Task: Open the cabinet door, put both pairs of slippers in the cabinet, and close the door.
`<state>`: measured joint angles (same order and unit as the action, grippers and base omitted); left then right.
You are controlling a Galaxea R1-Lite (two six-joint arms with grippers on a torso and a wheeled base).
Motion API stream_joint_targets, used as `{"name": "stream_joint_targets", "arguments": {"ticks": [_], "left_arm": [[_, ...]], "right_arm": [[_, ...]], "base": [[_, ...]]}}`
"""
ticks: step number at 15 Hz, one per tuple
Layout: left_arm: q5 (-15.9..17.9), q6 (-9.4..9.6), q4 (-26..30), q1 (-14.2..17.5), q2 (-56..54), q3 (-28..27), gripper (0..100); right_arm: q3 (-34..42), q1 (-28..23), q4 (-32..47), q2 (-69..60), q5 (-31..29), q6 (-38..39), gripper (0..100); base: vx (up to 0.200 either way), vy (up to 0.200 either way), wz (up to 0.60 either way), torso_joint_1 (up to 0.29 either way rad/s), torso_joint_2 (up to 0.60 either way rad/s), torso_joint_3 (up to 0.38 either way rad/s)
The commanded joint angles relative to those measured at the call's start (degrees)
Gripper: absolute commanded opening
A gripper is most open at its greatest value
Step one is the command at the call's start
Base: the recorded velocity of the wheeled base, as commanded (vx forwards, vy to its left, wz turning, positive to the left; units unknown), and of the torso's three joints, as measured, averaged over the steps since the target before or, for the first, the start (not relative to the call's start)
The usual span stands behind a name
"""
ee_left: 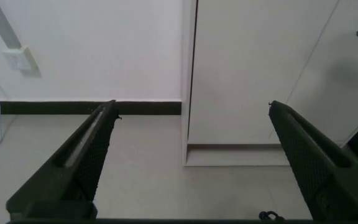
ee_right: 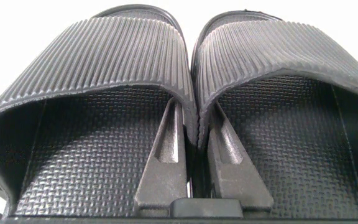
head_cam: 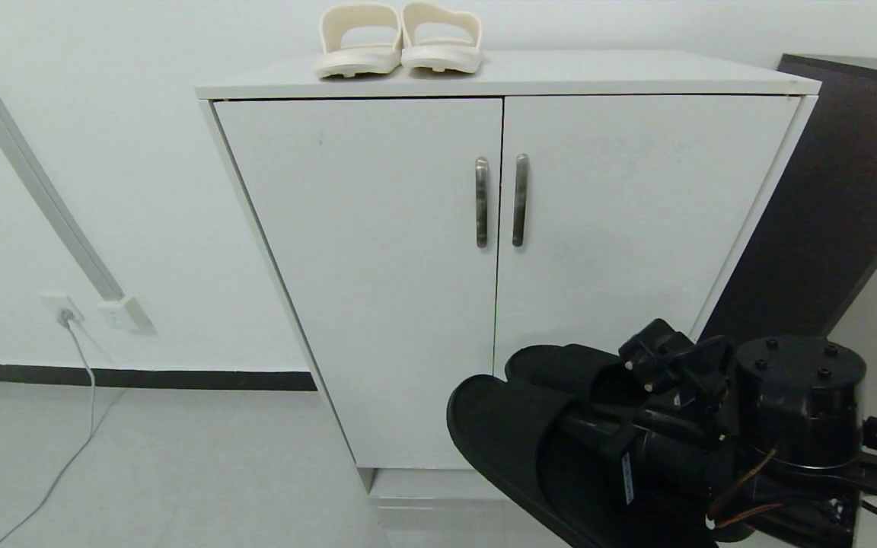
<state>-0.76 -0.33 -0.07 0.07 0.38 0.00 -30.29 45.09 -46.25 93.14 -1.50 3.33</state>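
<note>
doors shut, one pair held, one pair on top

on the left, the left gripper [ee_left: 192,104] is wide open with nothing in it, and it faces the bottom of the cabinet [head_cam: 294,251]. the cabinet has two doors, the left door [head_cam: 362,304] and the right door [head_cam: 636,228], and both are shut. two handles, the left handle [head_cam: 482,202] and the right handle [head_cam: 520,199], sit side by side in the middle. one pair of cream slippers [head_cam: 358,46], two shoes, sits on top of the cabinet. low on the right, the right gripper [ee_right: 196,124] squeezes one pair of black slippers [head_cam: 530,434], two shoes, by their inner sides, in front of the right door. i think the step now is opening a door, and that is not done yet. next, the free gripper needs to catch a handle and pull.
</note>
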Motion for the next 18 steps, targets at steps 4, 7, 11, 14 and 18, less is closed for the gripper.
{"name": "stream_joint_targets", "arguments": {"ticks": [4,7,11,14,18], "left_arm": [[-0.2,1.91,-0.2,0.0,2.5,-0.3,100],[-0.2,2.61,-0.5,0.0,-0.4,-0.7,100],[3.0,-4.5,0.4,-0.1,15.0,-14.9,100],[15.3,-4.5,-4.9,-0.1,27.3,-14.7,100],[26.0,-4.24,-17.5,-2.9,41.9,-15.4,100]], "right_arm": [[0.3,0.0,-0.1,0.2,-0.1,0.0,0],[0.9,0.0,-0.7,0.4,-0.1,0.0,0],[1.1,0.2,-1.9,1.0,0.0,-0.1,0],[1.5,0.8,-2.1,1.0,0.1,-0.1,0],[1.6,1.0,-2.4,1.7,0.2,0.0,0]], "base": [[0.0,0.0,0.0,-0.002,0.09,0.095],[0.0,0.0,0.0,0.0,0.0,0.0],[0.0,0.0,0.0,0.0,0.0,0.0],[0.0,0.0,0.0,0.0,0.0,0.0],[0.0,0.0,0.0,0.0,0.0,0.0]]}}
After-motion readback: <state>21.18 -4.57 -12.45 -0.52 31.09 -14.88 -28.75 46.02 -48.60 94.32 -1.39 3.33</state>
